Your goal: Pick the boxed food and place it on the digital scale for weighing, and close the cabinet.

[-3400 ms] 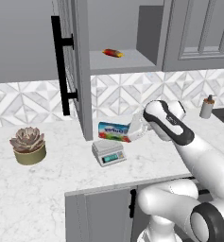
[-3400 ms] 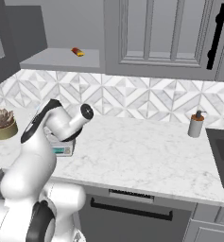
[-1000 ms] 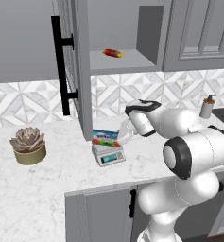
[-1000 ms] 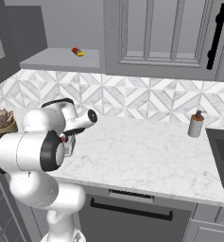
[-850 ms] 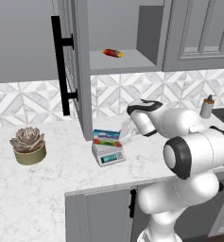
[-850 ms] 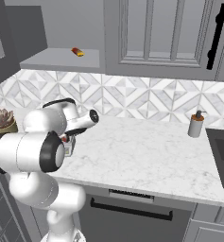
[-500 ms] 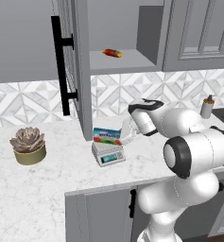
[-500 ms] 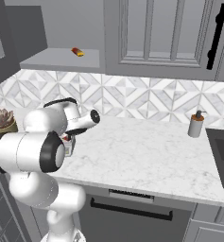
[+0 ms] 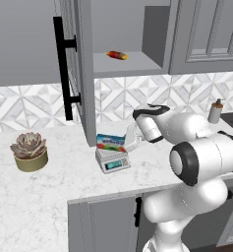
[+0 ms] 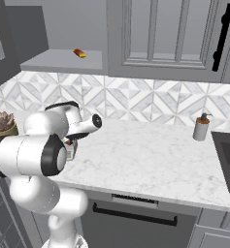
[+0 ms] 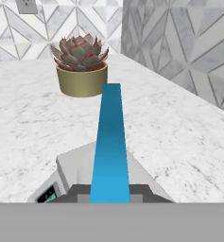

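At the far left of the left base view a succulent in a tan pot [image 9: 29, 152] sits on the white marble counter [image 9: 49, 197], well apart from the other things. To its right the cabinet [image 9: 81, 69] hangs open, its grey panelled door swung out edge-on toward the camera with the long black bar handle [image 9: 64, 69] facing left. On the shelf inside lies a small red-and-yellow item [image 9: 117, 55]. Below the door's edge the digital scale [image 9: 112, 160] stands on the counter with its teal display toward the camera, and the boxed food [image 9: 110, 142] sits on edge over its platform, blue face with the white label tilted toward the camera; whether its lower edge touches the platform cannot be told. The gripper [image 9: 131, 143] meets the box's right end, jaws clamped on the boxed food. In the hand view the box shows as a narrow blue strip [image 11: 110, 151] running upward from the fingers, above the grey platform of the scale [image 11: 80, 165], with the potted succulent [image 11: 81, 66] beyond. Further right, a small soap dispenser [image 9: 215, 111] stands near the tiled backsplash [image 9: 187, 93].
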